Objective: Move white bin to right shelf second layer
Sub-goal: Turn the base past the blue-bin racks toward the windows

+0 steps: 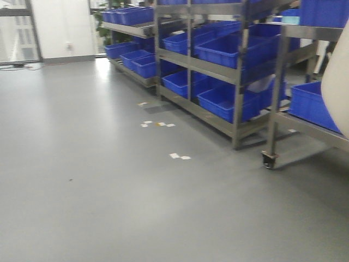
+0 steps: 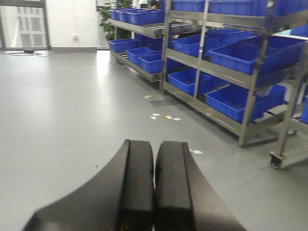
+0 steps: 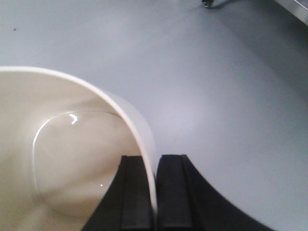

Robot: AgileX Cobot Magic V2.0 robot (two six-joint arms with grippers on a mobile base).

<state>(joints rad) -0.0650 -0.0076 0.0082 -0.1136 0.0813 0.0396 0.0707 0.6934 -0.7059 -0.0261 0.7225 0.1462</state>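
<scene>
Right pincer (image 3: 155, 166): clamped on the wall of the white bin (image 3: 72, 144), one finger inside the rim and one outside.
Left pincer (image 2: 154, 144): fingers pressed together, nothing between them, pointing out over the bare floor (image 2: 72, 106).
Where the bin is: carried in the air above the floor and not resting on any shelf. In the front view it shows only as a cream curve at the right edge.
Bin's lie from the pincer: the body hangs to the left of the fingers in the wrist view, mouth towards the camera. The mouth looks round, so there is no long axis to line up.
Right shelf (image 1: 281, 82): ahead and to the right, its castor (image 1: 268, 159) on the floor and blue crates (image 1: 311, 103) on its lower tier. The second layer cannot be picked out from here.
Deciding relation: the shelf is on the bin's own side, so the right arm is nearer.
Judgement: the carry is underway but the placing is not yet begun.
</scene>
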